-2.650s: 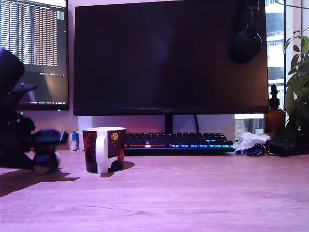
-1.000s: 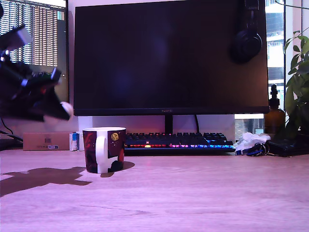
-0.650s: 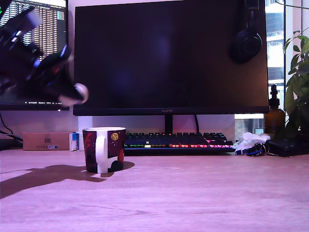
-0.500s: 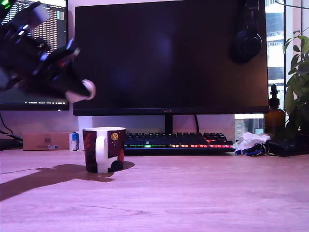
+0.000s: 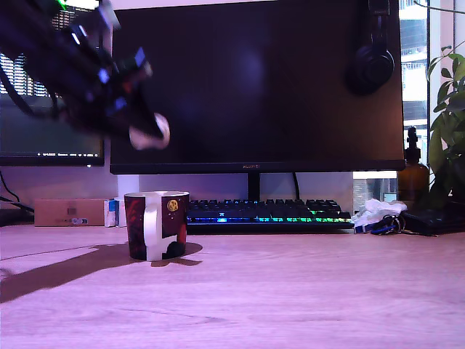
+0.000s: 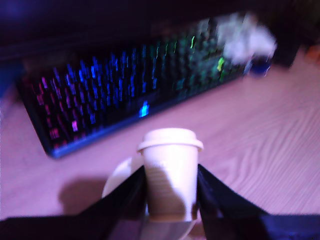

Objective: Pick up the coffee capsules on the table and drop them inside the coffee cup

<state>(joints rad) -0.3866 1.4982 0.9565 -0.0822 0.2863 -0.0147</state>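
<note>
One capsule held high over the mug, ready for the drop.

One pale coffee capsule (image 6: 170, 172) sits pinched between the two dark fingers (image 6: 125, 197) of the gripper (image 5: 149, 134), the jaws closed just to the width of its tapered body, rim pointing away from the wrist, so it cannot slip out while carried. In the exterior view the gripper hangs in the air above the coffee cup (image 5: 156, 225), well clear of its rim. The wrist view shows the cup's white rim (image 6: 120, 175) just behind the capsule, so the height seems chosen to clear the cup wall before release. The cup stands upright on the table (image 5: 290, 291), near the lit keyboard (image 5: 269, 213).
</note>
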